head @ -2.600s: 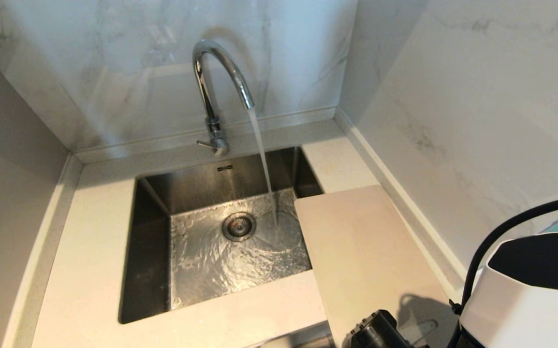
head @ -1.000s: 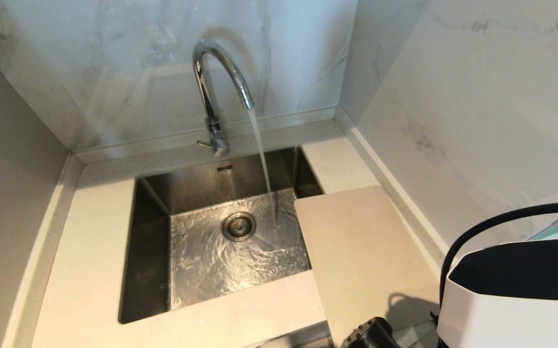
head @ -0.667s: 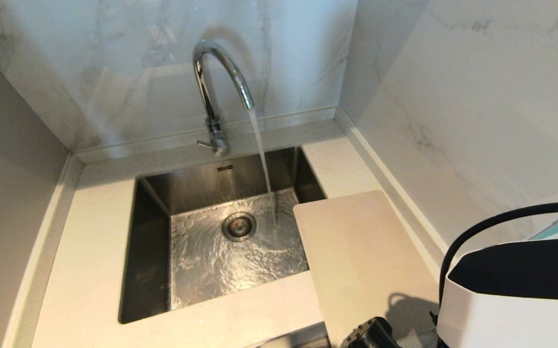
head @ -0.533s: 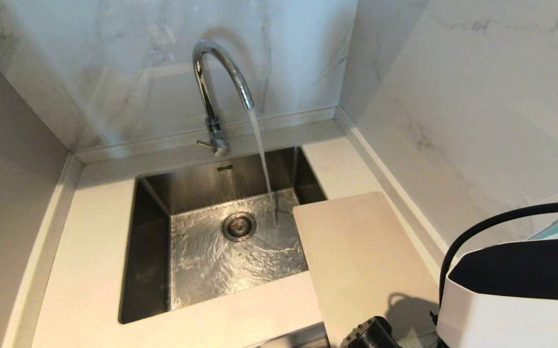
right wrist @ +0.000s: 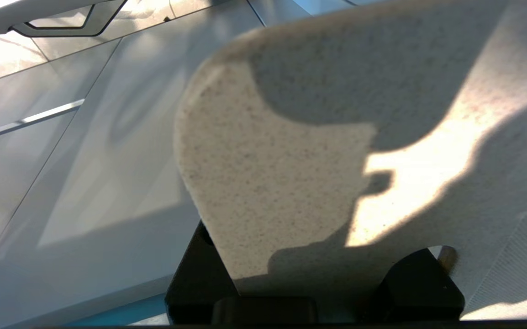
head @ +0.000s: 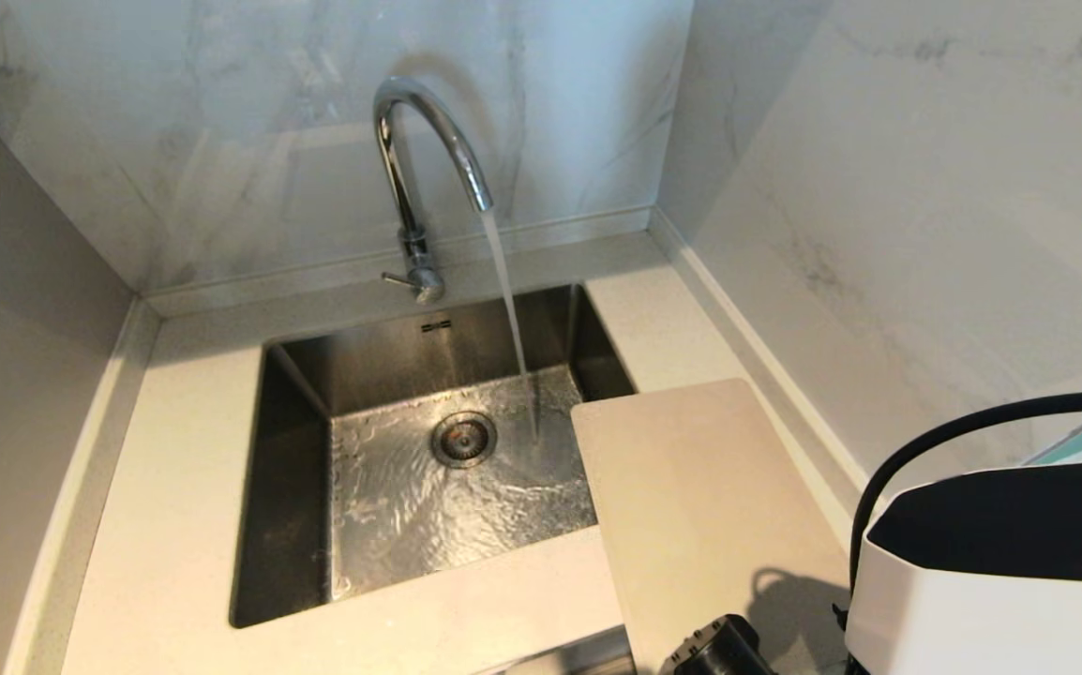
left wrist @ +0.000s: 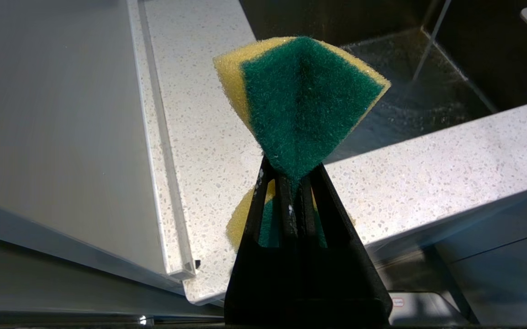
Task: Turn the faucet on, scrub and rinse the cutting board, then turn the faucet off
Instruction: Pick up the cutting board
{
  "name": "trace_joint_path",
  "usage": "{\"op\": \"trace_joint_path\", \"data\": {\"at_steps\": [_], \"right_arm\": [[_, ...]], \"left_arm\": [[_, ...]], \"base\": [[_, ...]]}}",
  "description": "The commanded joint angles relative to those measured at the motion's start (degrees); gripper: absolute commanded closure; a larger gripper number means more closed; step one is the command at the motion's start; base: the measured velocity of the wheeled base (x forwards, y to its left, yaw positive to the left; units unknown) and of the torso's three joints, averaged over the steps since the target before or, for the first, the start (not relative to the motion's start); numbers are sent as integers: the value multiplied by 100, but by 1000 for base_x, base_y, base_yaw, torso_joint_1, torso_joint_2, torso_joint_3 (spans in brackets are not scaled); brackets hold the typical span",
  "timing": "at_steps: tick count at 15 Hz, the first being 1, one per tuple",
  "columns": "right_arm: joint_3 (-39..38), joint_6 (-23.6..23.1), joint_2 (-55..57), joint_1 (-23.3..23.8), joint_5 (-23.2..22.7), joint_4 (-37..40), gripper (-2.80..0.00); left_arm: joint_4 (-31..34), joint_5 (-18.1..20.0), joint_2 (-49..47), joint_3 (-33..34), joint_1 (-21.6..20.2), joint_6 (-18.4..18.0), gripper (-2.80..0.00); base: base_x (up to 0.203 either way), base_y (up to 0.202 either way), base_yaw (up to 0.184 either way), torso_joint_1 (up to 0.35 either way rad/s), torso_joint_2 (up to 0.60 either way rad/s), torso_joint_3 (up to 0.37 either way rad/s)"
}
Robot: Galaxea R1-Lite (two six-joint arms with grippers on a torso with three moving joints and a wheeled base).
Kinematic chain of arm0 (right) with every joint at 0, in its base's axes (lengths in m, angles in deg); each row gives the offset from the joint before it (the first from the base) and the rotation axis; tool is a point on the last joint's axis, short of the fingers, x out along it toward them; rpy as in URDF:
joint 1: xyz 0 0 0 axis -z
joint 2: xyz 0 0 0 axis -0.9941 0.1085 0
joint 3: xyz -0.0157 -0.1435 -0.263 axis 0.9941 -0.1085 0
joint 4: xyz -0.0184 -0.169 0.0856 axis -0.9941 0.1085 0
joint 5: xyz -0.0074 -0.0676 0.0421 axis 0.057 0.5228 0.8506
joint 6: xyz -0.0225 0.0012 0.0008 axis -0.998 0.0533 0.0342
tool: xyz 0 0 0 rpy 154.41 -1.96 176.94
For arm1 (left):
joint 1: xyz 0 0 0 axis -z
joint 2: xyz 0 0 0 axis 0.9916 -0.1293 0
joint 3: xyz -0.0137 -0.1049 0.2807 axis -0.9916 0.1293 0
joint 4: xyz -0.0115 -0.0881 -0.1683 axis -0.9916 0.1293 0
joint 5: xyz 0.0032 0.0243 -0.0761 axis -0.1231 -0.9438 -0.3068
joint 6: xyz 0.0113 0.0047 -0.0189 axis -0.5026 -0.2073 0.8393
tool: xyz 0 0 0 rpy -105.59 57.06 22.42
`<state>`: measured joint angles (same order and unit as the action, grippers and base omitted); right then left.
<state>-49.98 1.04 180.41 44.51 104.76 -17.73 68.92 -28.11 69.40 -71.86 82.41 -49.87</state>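
The faucet (head: 410,178) was glossy chrome, the sink (head: 391,366) brushed steel, the counter (head: 175,487) speckled stone, the cutting board (head: 691,497) matt and speckled, the sponge (left wrist: 300,100) coarse green fibre.

Daylight fills the head view, bright and even on the marble walls, with a soft pale band slanting down the back wall. The faucet (head: 419,178) carries sharp highlights, and the wet sink (head: 297,487) floor glitters with ripples. The robot's arm throws a dark shadow on the board (head: 691,506) near the worktop's front edge. Straight lines bow toward the frame edges. In the left wrist view the sponge (left wrist: 300,100) is crisp and the light flat. In the right wrist view the board (right wrist: 291,183) sits very close, grainy, with hard sunlit patches against deep shadow.
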Motion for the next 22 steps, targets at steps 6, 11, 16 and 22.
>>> {"op": "trace_joint_path", "data": {"at_steps": [6,11,16,22], "right_arm": [[-43,-47,-820,-65,54,10,0],[-121,-31,-1303,-129,163,68,0],[-249,-4,-1625,-143,163,76,0],[-389,117,-1966,-143,155,68,0]], "left_arm": [[-2,-2,4,0,-2,1,0],[-2,-2,4,0,-2,1,0],[-2,-2,4,0,-2,1,0],[-2,-2,4,0,-2,1,0]], "base": [[0,0,0,0,0,0],[0,0,0,0,0,0],[0,0,0,0,0,0],[0,0,0,0,0,0]]}}
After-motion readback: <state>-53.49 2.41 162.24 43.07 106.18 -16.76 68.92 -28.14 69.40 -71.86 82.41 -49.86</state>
